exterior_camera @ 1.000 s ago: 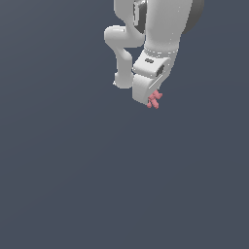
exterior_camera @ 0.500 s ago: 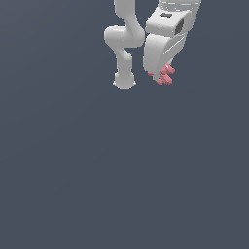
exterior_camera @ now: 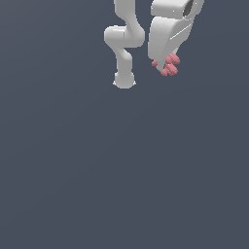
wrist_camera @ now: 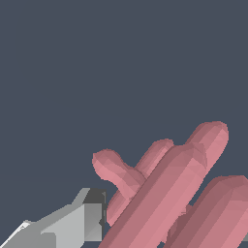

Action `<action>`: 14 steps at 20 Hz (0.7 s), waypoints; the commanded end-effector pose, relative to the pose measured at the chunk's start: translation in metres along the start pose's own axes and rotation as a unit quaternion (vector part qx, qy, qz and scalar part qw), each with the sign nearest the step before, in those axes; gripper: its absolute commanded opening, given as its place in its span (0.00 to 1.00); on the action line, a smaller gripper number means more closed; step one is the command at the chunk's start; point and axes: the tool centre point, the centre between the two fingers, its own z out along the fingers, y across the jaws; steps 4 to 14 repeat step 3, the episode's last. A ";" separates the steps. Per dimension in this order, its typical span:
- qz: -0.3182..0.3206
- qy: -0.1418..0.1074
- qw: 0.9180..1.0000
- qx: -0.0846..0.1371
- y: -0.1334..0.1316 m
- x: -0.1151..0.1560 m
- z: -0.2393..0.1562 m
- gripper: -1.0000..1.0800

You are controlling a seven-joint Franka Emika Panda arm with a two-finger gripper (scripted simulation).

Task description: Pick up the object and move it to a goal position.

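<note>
A small pink-red object (exterior_camera: 168,64) is seen at the lower end of the white claw (exterior_camera: 165,61), near the upper edge of the exterior view and toward the exterior view's right. It is made up of several short, rounded, knobby prongs bunched together; one small prong juts toward the exterior view's left, the rest cluster below the white housing. The object is much smaller than the claw that carries it, and its surface is matte and faceted, lighter on the upper faces and darker beneath.

In the wrist view the object (wrist_camera: 169,193) fills the lower part of the picture: thick, finger-like pink lobes with blunt rounded tips are seen lying side by side, and a shorter curved knob branches off from them. One grey finger (wrist_camera: 72,223) of the claw is visible pressed against the side of the lobes; the other finger is hidden behind the object. The claw is thus seen pinching the object, which is held clear of the plain dark grey-blue background (exterior_camera: 121,185).

Beside the claw, toward the exterior view's left, the white jointed arm (exterior_camera: 125,44) is seen, ending in a round base (exterior_camera: 124,80). The object is apart from that base, higher than it
</note>
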 end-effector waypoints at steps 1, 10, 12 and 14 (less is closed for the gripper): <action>0.000 0.000 1.000 0.000 0.001 0.000 0.001 0.00; 0.000 0.000 1.000 0.000 0.001 0.000 0.002 0.00; 0.000 0.000 1.000 0.000 0.001 0.000 0.002 0.00; 0.000 0.000 1.000 0.000 0.001 0.000 0.002 0.00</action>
